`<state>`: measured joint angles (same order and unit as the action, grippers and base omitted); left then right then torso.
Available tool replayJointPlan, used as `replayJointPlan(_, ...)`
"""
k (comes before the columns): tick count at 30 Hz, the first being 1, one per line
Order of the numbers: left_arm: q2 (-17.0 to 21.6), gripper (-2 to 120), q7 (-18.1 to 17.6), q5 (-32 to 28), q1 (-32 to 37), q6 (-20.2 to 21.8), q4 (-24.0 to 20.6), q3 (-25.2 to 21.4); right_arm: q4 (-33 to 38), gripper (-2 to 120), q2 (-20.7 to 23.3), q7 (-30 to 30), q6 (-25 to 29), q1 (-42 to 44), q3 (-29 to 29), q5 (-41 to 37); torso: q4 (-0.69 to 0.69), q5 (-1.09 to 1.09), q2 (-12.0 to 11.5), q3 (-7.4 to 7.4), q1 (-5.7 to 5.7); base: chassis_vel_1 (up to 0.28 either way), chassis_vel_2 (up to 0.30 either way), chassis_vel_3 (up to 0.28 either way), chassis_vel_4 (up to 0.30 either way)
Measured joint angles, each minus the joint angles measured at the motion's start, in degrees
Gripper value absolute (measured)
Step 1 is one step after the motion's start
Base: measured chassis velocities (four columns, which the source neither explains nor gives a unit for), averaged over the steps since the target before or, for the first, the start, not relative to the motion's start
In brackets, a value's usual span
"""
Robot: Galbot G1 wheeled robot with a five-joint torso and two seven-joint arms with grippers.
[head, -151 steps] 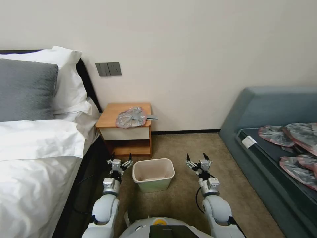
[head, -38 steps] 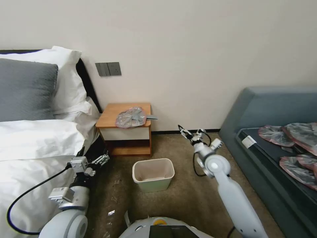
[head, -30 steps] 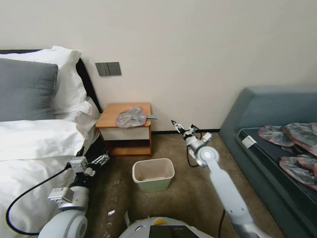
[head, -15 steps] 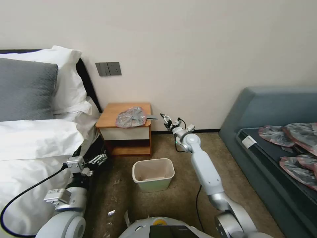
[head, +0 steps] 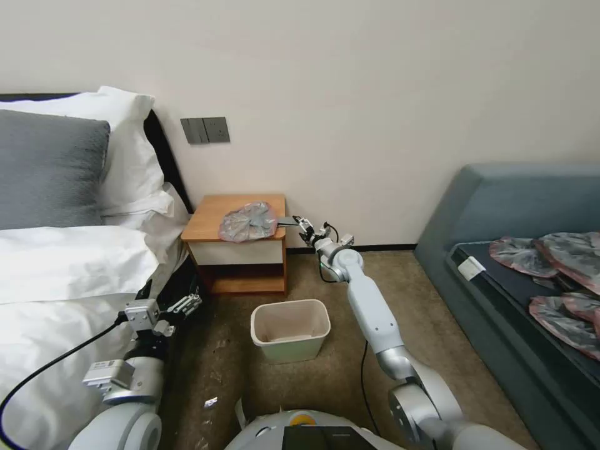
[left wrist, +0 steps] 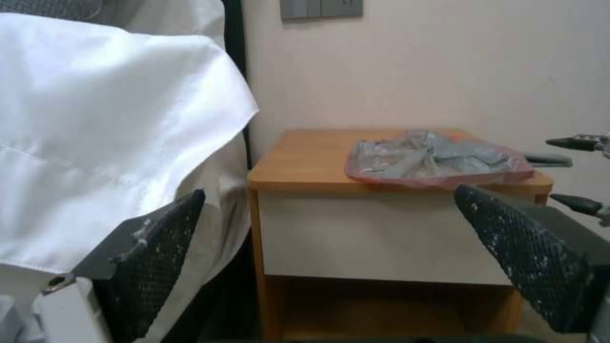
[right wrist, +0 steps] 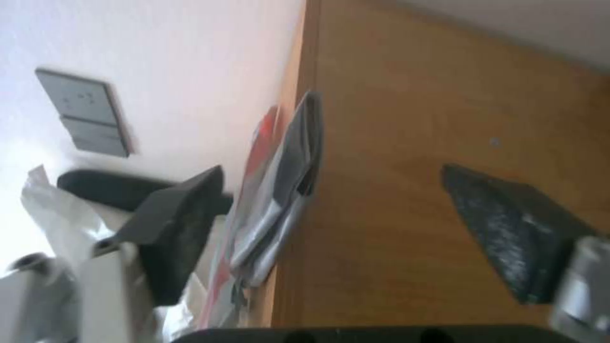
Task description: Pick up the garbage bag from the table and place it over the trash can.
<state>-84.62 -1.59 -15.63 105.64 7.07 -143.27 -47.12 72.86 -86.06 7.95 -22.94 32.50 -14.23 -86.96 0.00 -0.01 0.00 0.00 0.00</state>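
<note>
Reaching in from the tabletop's (head: 219,209) right edge, the right hand (head: 305,225) is spread wide, empty; garbage bag (head: 248,222) lies flat at the front-right corner, just left of it. Left hand (head: 178,307) spread, farther off.

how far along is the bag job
Nothing is placed yet: the wrinkly grey plastic garbage bag lies on the orange-brown wooden table. The open right gripper hovers at the table's right edge beside it. Left: grasping, lining the cream-white plastic trash can. The left gripper waits bedside.
</note>
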Motion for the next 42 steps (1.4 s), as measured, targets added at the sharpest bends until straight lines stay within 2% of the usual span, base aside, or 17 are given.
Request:
replayJointPlan(9, -0.36, 100, 0.29, 0.69, 0.49, -0.26, 0.00, 0.02, -1.38, 52, -0.37, -3.49, -0.44, -0.71, 0.50, 0.86, 0.00, 0.00, 0.00, 0.00, 0.00, 0.000, 0.000, 0.000, 0.000)
replayJointPlan(11, -0.40, 100, 0.31, 0.74, 0.50, -0.26, 0.00, 0.05, -1.38, 50, -0.34, -3.58, -0.46, -0.72, 0.54, 0.92, 0.00, 0.00, 0.00, 0.00, 0.00, 0.000, 0.000, 0.000, 0.000)
replayJointPlan(12, -0.46, 100, 0.38, 0.83, 0.50, -0.29, 0.00, 0.12, -1.38, 41, -0.28, -3.80, -0.48, -0.74, 0.61, 1.22, 0.00, 0.00, 0.00, 0.00, 0.00, 0.000, 0.000, 0.000, 0.000)
replayJointPlan(13, -0.46, 100, 0.43, 0.85, 0.48, -0.30, 0.00, 0.14, -1.38, 39, -0.25, -3.90, -0.48, -0.76, 0.61, 1.33, 0.00, 0.01, 0.00, 0.00, 0.00, 0.000, 0.000, 0.000, 0.000)
replayJointPlan(14, -0.44, 100, 0.48, 0.86, 0.46, -0.32, 0.00, 0.18, -1.41, 32, -0.17, -4.15, -0.48, -0.83, 0.60, 1.49, 0.00, 0.00, 0.00, 0.00, 0.00, 0.000, 0.000, 0.000, 0.000)
replayJointPlan(15, -0.44, 100, 0.48, 0.86, 0.46, -0.32, 0.00, 0.18, -1.41, 32, -0.17, -4.15, -0.48, -0.83, 0.60, 1.49, 0.00, 0.00, 0.00, 0.00, 0.00, 0.000, 0.000, 0.000, 0.000)
replayJointPlan(17, -0.18, 100, 0.52, 0.87, 0.48, -0.33, 0.00, 0.19, -1.51, 22, -0.05, -4.27, -0.48, -0.99, 0.56, 1.67, 0.00, 0.01, 0.00, 0.00, 0.00, 0.000, 0.000, 0.000, 0.000)
replayJointPlan(18, -0.18, 100, 0.52, 0.87, 0.48, -0.33, 0.00, 0.19, -1.51, 22, -0.05, -4.27, -0.48, -0.99, 0.56, 1.67, 0.00, 0.01, 0.00, 0.00, 0.00, 0.000, 0.000, 0.000, 0.000)
replayJointPlan(21, 0.51, 100, 0.48, 0.84, 0.61, -0.45, 0.01, 0.04, -1.58, 8, 0.21, -4.31, -0.47, -1.09, 0.68, 2.58, 0.00, 0.01, 0.00, 0.00, 0.00, 0.000, 0.000, 0.000, 0.000)
replayJointPlan(22, 0.51, 100, 0.48, 0.84, 0.61, -0.45, 0.01, 0.04, -1.58, 8, 0.21, -4.31, -0.47, -1.09, 0.68, 2.58, 0.00, 0.01, 0.00, 0.00, 0.00, 0.000, 0.000, 0.000, 0.000)
replayJointPlan(24, 0.89, 100, 0.39, 0.75, 0.72, -0.52, 0.02, -0.13, -1.16, 0, 0.41, -4.30, -0.45, -1.01, 0.85, 2.65, 0.00, 0.01, 0.00, 0.00, 0.00, 0.000, 0.000, 0.000, 0.000)
replayJointPlan(31, 1.51, 100, 0.21, 0.63, 0.85, -0.69, 0.03, -0.23, 2.72, 0, 1.01, -2.62, 0.58, 0.53, 1.14, 2.57, 0.00, 0.01, 0.00, 0.00, 0.00, 0.000, 0.000, 0.000, 0.000)
replayJointPlan(35, 1.94, 100, -0.09, 0.49, 0.75, -0.79, 0.03, -0.08, 8.02, 0, 2.52, 0.59, 2.33, 2.74, 2.41, 1.12, 0.01, 0.01, 0.00, 0.00, 0.00, 0.000, 0.000, 0.000, 0.000)
replayJointPlan(38, 2.78, 100, -0.53, -0.19, 0.34, -0.82, 0.03, -0.01, 16.90, 0, 5.20, 5.13, 3.71, 7.03, 3.83, -1.50, -0.01, 0.01, 0.00, -0.01, 0.00, 0.000, 0.000, 0.000, 0.000)
replayJointPlan(39, 2.78, 100, -0.53, -0.19, 0.34, -0.82, 0.03, -0.01, 16.90, 0, 5.20, 5.13, 3.71, 7.03, 3.83, -1.50, -0.01, 0.01, 0.00, -0.01, 0.00, 0.000, 0.000, 0.000, 0.000)
replayJointPlan(42, 3.59, 100, -0.85, -0.91, 0.00, -0.82, 0.03, 0.04, 24.38, 0, 7.10, 8.70, 5.43, 11.38, 4.98, -3.17, 0.00, 0.01, 0.01, -0.01, 0.00, 0.000, 0.000, 0.000, 0.000)
